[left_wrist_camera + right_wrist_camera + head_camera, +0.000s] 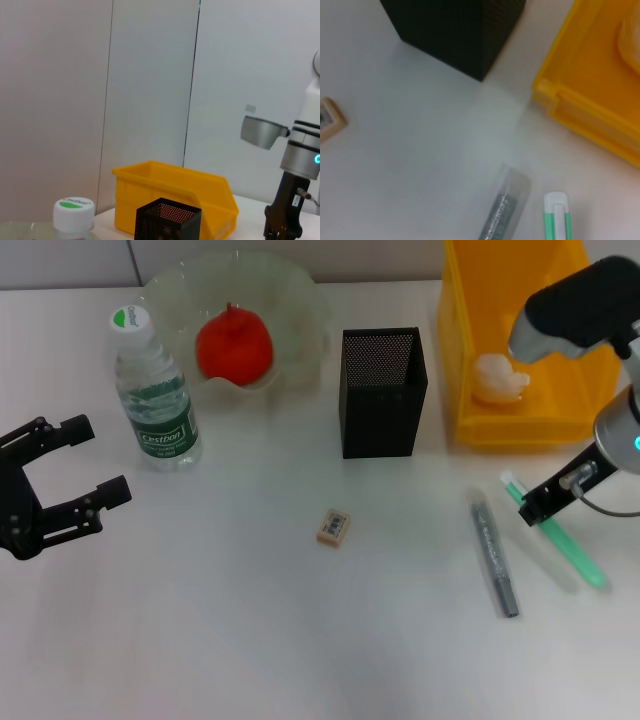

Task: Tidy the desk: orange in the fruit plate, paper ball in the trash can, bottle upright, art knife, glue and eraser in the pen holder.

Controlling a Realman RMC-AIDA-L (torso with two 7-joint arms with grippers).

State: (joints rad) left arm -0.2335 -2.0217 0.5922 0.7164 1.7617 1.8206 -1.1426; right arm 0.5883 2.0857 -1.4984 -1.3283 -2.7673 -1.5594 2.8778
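My right hand (540,508) is down at the green art knife (560,530) beside the grey glue (495,555) on the worktop (250,640); I cannot tell its fingers' state, so I should make sure the knife is gripped before lifting it. My left hand (85,465) waits open near the upright bottle (155,390). I count 1 orange (233,345) in 1 fruit plate (300,300), 1 paper ball (498,378) in 1 trash can (520,420), 1 eraser (333,527), 1 pen holder (382,395).

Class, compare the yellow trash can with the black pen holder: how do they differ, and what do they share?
The trash can is bright yellow solid plastic; the pen holder is black mesh. The trash can is the larger and wider of the two; the pen holder is narrow and taller than wide. The trash can holds a white paper ball; nothing shows in the pen holder. Both are open-topped and stand upright side by side.
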